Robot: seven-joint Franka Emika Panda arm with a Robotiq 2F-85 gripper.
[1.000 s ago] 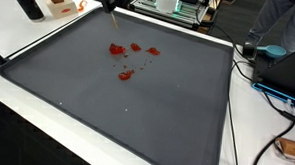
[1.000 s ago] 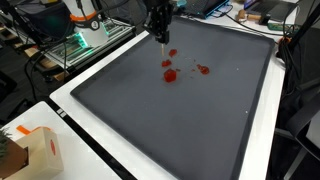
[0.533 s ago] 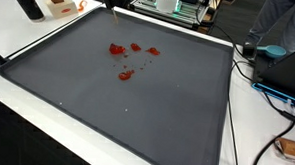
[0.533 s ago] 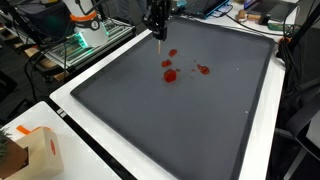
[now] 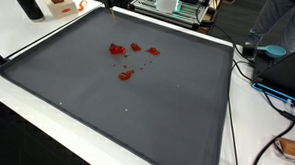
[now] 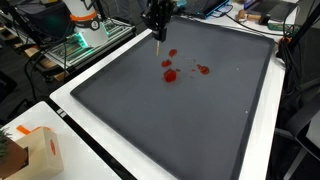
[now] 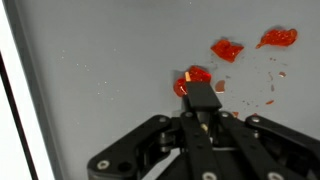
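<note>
Lighting is bright, even and diffuse from above. The large dark grey matte mat (image 5: 137, 102) looks washed pale in the wrist view. Above it the black gripper (image 7: 203, 97) is soft-focused. Both exterior views are coarse.

A wide white table (image 5: 25, 32) carries a flat dark grey mat (image 5: 136, 117); thin black cables (image 5: 229, 116) lie along its edge.

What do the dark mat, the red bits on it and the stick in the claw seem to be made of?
The mat: matte dark grey, no glare, probably a rubber or foam sheet. The red bits: slightly glossy, irregular blobs, possibly paint or sauce; the look leaves it open. The stick, clamped in the claw: thin, pale tan, looks like wood.
</note>
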